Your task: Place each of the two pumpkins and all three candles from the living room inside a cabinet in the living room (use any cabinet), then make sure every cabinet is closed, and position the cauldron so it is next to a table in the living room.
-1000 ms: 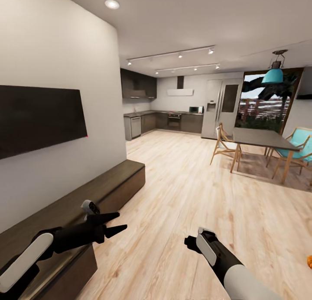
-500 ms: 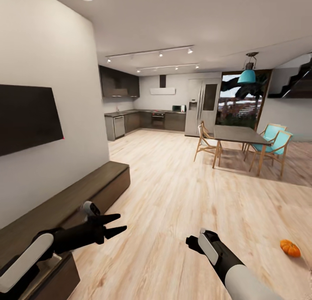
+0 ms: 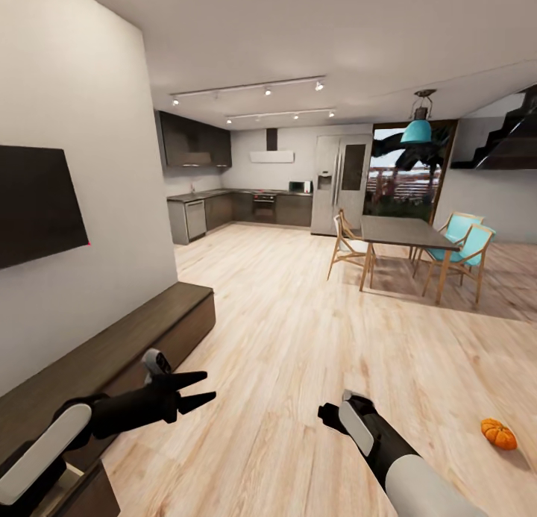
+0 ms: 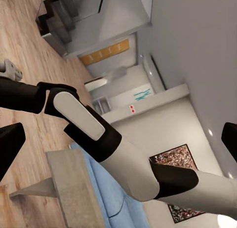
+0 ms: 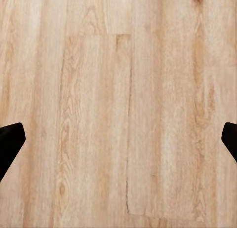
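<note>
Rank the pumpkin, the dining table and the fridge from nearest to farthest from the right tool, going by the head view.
From the right tool:
1. Pumpkin: on the floor, off to its right.
2. Dining table: farther across the room, ahead and to the right, among chairs.
3. Fridge: against the far kitchen wall.

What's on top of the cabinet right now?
The cabinet top shows bare dark wood along its visible length. The left gripper and its arm cover the near end, so that part can't be checked. At the bottom corner a drawer looks slightly open, its inside mostly hidden.
</note>
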